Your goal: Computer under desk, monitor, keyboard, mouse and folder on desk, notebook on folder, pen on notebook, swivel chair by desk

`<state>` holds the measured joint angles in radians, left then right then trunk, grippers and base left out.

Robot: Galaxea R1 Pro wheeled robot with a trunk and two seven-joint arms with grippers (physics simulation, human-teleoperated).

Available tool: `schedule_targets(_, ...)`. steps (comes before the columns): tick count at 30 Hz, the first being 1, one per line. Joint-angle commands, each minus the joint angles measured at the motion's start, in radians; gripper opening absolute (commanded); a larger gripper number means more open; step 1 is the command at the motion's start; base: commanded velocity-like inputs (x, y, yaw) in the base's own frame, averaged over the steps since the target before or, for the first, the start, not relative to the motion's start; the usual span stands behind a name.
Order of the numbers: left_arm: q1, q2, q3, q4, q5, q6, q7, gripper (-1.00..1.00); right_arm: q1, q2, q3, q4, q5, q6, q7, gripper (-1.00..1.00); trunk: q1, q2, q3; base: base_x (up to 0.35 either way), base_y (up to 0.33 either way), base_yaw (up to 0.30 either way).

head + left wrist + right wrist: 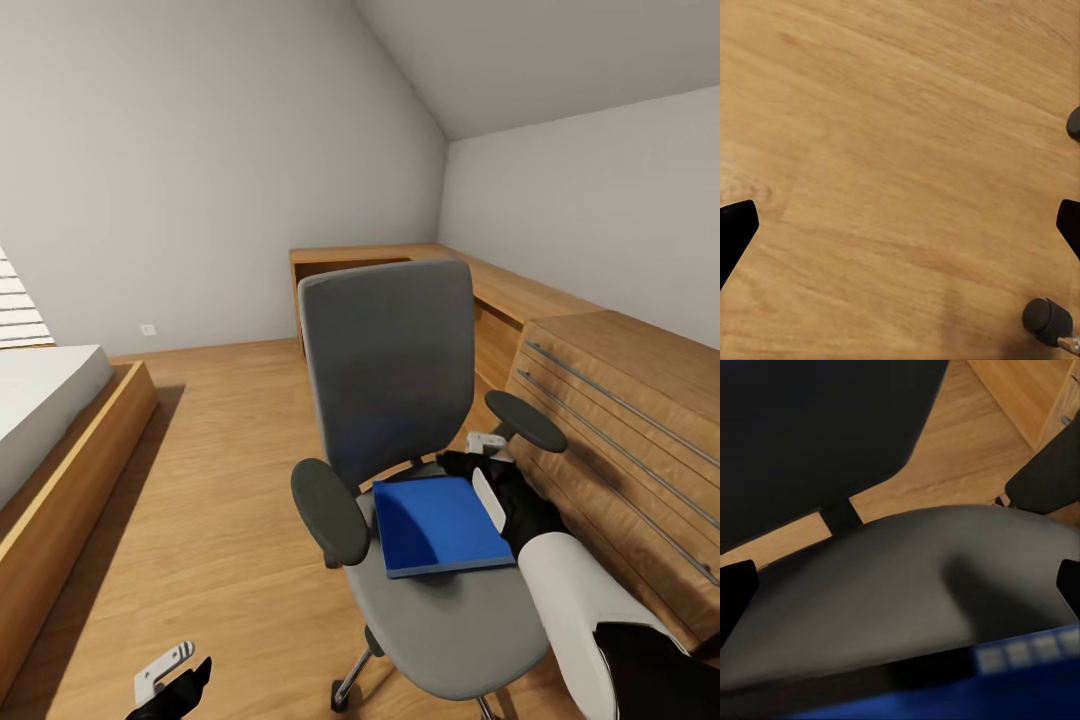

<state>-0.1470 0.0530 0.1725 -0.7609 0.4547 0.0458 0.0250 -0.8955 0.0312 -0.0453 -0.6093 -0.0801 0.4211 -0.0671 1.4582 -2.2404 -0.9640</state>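
On grey upholstered swivel chair [440,600] seat: bright blue flat folder [440,525]. Right gripper [487,470] just beside its far edge, fingers spread. Left gripper [170,675] spread above wooden floor [220,480].

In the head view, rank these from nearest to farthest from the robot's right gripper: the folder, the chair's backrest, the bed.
1. folder: on the swivel chair seat, beside the right gripper.
2. backrest: just behind.
3. bed: far left, across the floor.

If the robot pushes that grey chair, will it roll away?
Probably yes. The swivel chair stands on casters on smooth wooden floor, so a shove would likely roll or spin it. The flat folder lying loose on its seat might slide.
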Motion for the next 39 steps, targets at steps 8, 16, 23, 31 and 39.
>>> schedule_targets(8, 0.0, 0.001, -0.001, -0.002, 0.01, 0.005, 0.003, 1.0, 0.0, 0.0, -0.002, 0.01, -0.002, -0.009, -0.005, 1.0, 0.0, 0.0, -0.001, 0.0, 0.0, 0.0)
schedule_targets(16, 0.0, 0.001, -0.001, -0.003, 0.01, 0.005, 0.003, 1.0, 0.0, -0.001, -0.002, 0.011, -0.001, -0.01, -0.005, 1.0, 0.0, 0.0, -0.001, 0.0, 0.0, 0.0)
schedule_targets(23, 0.0, 0.005, -0.001, -0.003, 0.011, 0.005, 0.001, 1.0, 0.0, -0.001, -0.002, 0.012, 0.005, -0.009, -0.005, 1.0, 0.0, 0.0, -0.001, 0.0, 0.0, 0.0)
schedule_targets(31, 0.0, 0.008, -0.001, -0.004, 0.011, 0.003, 0.0, 1.0, 0.0, 0.0, -0.002, 0.051, 0.052, -0.007, -0.006, 1.0, 0.0, 0.0, -0.001, 0.0, 0.0, 0.0)
schedule_targets(39, 0.0, 0.008, -0.001, -0.005, 0.01, 0.003, 0.0, 1.0, 0.0, 0.002, -0.002, 0.06, 0.1, -0.005, -0.026, 1.0, 0.0, 0.0, -0.001, 0.0, 0.0, 0.0)
